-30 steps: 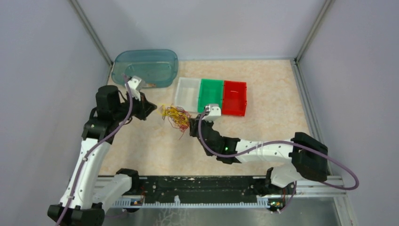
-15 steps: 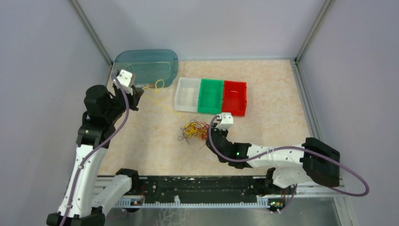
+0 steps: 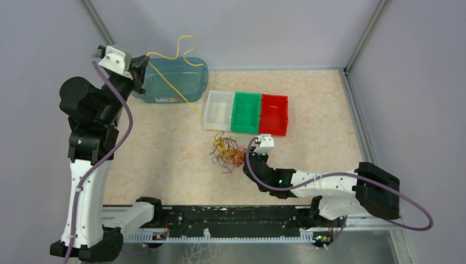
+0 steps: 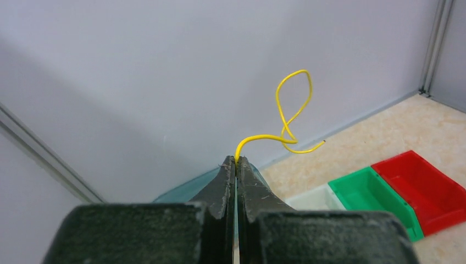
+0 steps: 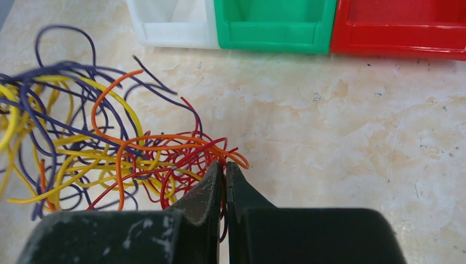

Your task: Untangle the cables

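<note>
Cables (image 3: 225, 153) bunch left of the right gripper (image 5: 225, 165), clamped on red strands (image 5: 187, 159); yellow cable (image 3: 177, 91) runs straight to them from the left gripper (image 4: 236, 160), pinching it

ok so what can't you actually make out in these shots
Right wrist view: which strands of the tangle the right gripper pinches; its own fingers cover the spot.
Same view: the tangle's left part is blurred and cut off by the frame edge.
Left wrist view: the yellow cable below the left gripper, hidden by its fingers.
Top view: where that cable enters the tangle; too thin to trace.
</note>
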{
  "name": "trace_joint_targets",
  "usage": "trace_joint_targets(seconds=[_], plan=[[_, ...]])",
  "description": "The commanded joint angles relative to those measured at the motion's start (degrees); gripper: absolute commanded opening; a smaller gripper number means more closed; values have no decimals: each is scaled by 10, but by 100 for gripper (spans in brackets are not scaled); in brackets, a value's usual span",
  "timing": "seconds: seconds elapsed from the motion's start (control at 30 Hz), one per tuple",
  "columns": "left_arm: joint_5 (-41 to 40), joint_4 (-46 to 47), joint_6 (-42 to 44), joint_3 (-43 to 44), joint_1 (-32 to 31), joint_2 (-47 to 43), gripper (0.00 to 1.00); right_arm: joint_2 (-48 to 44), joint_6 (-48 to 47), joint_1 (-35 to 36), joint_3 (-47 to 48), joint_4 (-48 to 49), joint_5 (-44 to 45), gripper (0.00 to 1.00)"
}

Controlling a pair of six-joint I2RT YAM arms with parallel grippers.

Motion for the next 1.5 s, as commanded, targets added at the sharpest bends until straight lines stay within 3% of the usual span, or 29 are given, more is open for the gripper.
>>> trace_joint_targets(seconds=[0.0,0.13,0.23,0.3,0.37,0.47,0.73,0.9,1.07,1.17,1.47], plan=[[-25,103,26,47,4,5,0,20,-1,-5,9,-34,8,0],[14,112,18,65,4,12,0,26,10,-5,7,-41,2,4],[108,46,-7,81,3,19,1,0,-48,-5,12,-1,-12,45],[169,16,-32,76,4,20,1,-29,-109,-4,18,51,-40,63],[212,-3,-54,62,4,14,1,-53,-168,-7,29,105,-91,71],[255,-7,-79,35,4,3,1,-66,-222,-17,63,143,-196,76],[273,-3,-95,34,4,0,1,42,-315,-19,172,272,-379,79],[265,-4,-93,45,3,-3,1,159,-345,-19,254,330,-411,79],[262,-6,-93,62,4,-6,1,238,-369,-22,304,352,-360,74],[259,-6,-93,74,4,-5,1,273,-373,-23,304,360,-343,66],[248,0,-104,133,4,10,1,331,-358,-24,286,405,-321,59]])
